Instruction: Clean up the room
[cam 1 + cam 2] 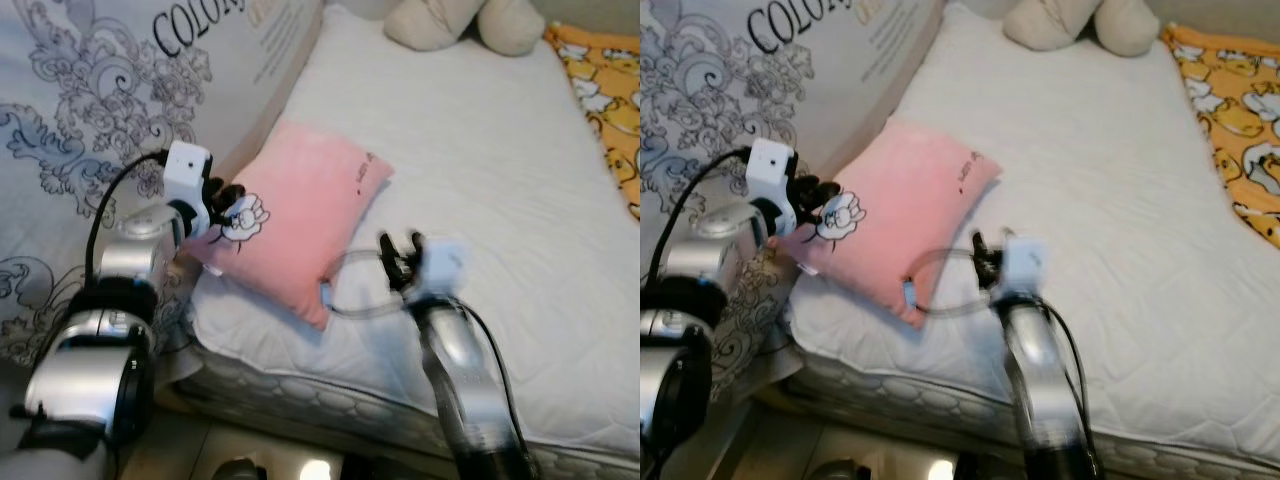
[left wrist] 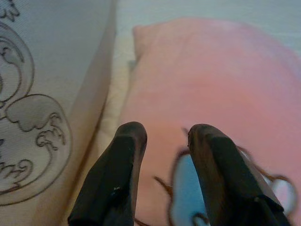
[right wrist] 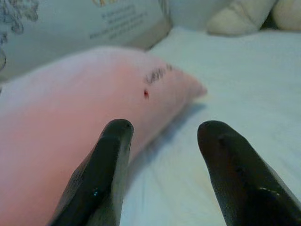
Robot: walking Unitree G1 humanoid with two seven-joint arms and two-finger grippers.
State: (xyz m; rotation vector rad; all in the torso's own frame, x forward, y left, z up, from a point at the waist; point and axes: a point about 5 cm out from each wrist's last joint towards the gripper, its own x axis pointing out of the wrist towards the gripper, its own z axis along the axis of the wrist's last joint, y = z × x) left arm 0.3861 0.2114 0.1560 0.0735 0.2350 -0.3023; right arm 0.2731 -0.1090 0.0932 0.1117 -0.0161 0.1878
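With both grippers open, the left gripper (image 1: 228, 205) and right gripper (image 1: 398, 250) flank the soft pink rectangular pillow (image 1: 296, 215) at frame centre-left; next, probably close on its edges.

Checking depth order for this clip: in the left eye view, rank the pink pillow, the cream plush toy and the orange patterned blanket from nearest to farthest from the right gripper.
From the right gripper:
1. Pink pillow, just to its left on the mattress's near corner.
2. Orange patterned blanket, along the bed's right edge.
3. Cream plush toy, at the far end of the bed.
The last two are nearly level; that order is tentative.
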